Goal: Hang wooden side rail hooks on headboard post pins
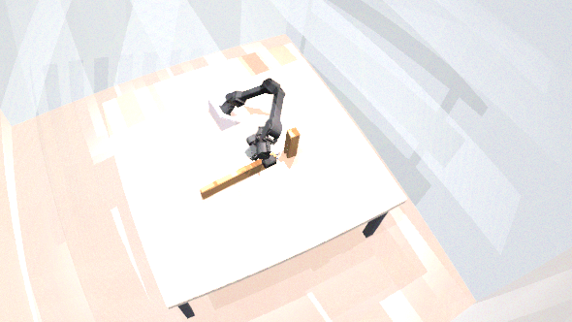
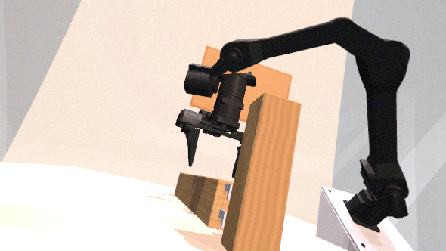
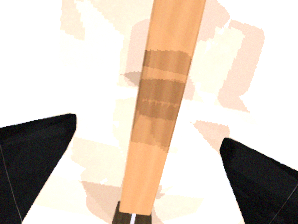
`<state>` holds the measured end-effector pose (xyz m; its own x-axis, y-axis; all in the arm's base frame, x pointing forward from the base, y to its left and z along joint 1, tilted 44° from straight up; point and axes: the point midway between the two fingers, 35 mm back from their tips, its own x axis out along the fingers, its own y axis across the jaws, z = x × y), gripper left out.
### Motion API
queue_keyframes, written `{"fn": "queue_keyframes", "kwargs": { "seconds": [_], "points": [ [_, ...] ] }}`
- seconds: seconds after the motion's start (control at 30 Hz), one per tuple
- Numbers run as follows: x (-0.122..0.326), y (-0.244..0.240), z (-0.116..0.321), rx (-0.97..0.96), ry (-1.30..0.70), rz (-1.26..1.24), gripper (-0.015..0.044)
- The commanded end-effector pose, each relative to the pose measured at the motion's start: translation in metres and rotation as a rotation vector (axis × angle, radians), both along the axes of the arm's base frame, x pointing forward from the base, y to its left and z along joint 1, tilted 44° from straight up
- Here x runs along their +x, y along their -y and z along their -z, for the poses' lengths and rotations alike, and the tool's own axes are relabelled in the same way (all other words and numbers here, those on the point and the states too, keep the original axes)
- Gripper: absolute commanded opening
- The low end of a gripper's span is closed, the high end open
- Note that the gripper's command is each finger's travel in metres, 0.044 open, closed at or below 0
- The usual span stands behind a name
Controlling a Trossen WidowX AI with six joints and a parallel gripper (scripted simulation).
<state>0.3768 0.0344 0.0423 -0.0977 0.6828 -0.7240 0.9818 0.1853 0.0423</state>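
The wooden side rail (image 1: pixel 228 183) (image 2: pixel 197 196) (image 3: pixel 144 175) lies on its narrow edge on the table, its hooked end toward the post. Two steel hooks (image 2: pixel 227 191) stick out of that end, one above the other, partly behind the post. The post (image 1: pixel 292 144) (image 2: pixel 267 170) stands upright; a dark part of it shows at the bottom of the wrist view (image 3: pixel 145 219). My gripper (image 1: pixel 262 161) (image 2: pixel 212 171) (image 3: pixel 152 133) is open and empty, pointing down above the rail near its hooked end, one finger on each side. The pins are hidden, and I cannot tell whether the hooks touch the post.
The arm's pale base block (image 1: pixel 219 117) (image 2: pixel 332 223) stands farther back on the table (image 1: pixel 291 209). The upright post is close beside the gripper and partly covers one finger in the exterior view. An orange panel (image 2: pixel 273 83) shows on the wall behind the arm.
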Motion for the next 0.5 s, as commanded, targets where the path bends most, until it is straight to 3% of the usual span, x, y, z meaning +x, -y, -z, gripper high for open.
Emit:
{"fn": "queue_keyframes", "kwargs": {
  "seconds": [0.0, 0.47],
  "points": [
    [-0.002, -0.005, 0.005, 0.004, -0.004, 0.006, 0.044],
    [-0.003, -0.02, 0.021, 0.004, -0.004, 0.006, 0.044]
  ]
}}
